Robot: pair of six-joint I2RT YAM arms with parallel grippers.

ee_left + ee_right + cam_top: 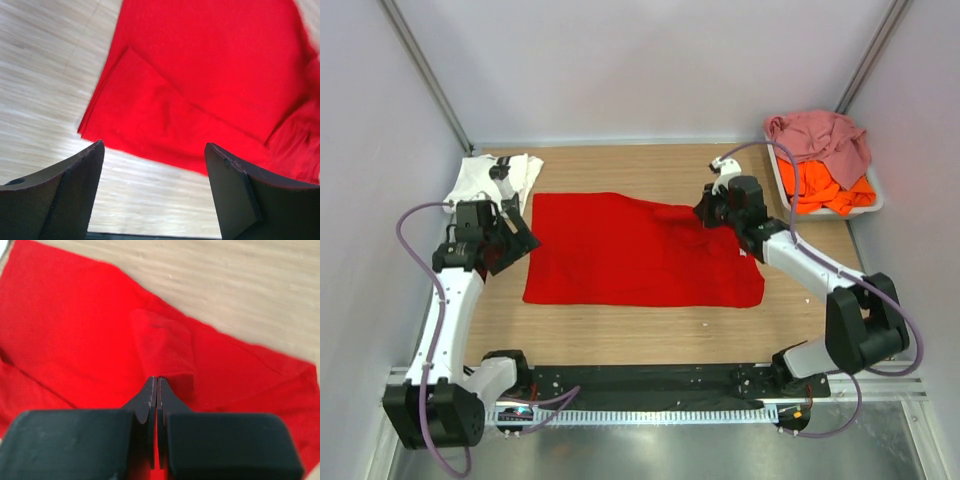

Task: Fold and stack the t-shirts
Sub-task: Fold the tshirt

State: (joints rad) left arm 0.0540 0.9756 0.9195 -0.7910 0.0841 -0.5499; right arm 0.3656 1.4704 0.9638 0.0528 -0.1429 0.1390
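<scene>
While the red t-shirt [640, 255] is lying spread on the table [620, 335] seen from overhead, the left gripper [510, 245] is hovering released beside its edge. Its wrist view is showing a folded corner below. On the right wrist, the right gripper [157, 382] is clenching only a thin pleat, probably risking slippage under any tug.

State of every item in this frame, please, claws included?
red t-shirt: spread on table, partly folded, unstacked.
white t-shirt: rumpled, far left corner.
pink t-shirt: heaped in tray, unfolded.
orange t-shirt: in tray under pink, unfolded.
left claw: open, empty.
right claw: shut, pinching red t-shirt.
</scene>
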